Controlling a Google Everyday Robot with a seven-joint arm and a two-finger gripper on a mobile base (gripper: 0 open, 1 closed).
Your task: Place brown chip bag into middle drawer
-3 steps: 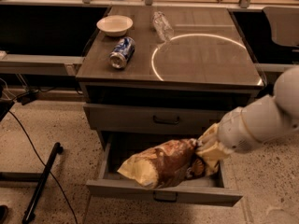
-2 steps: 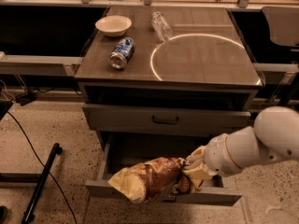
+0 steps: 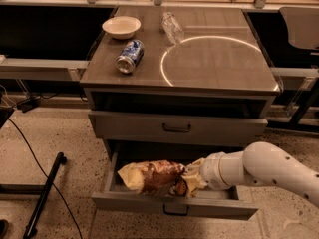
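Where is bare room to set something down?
Grey tabletop inside the white ring, right of the clear plastic bottle and blue soda can. The grey middle drawer is crowded: crinkly brown chip bag, the claw at its right end.

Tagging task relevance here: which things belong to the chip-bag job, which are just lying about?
Job: brown chip bag, at the open middle drawer; gripper at the bag's arm-side end.
Lying about: bowl, blue soda can, clear plastic bottle, on the cabinet top.
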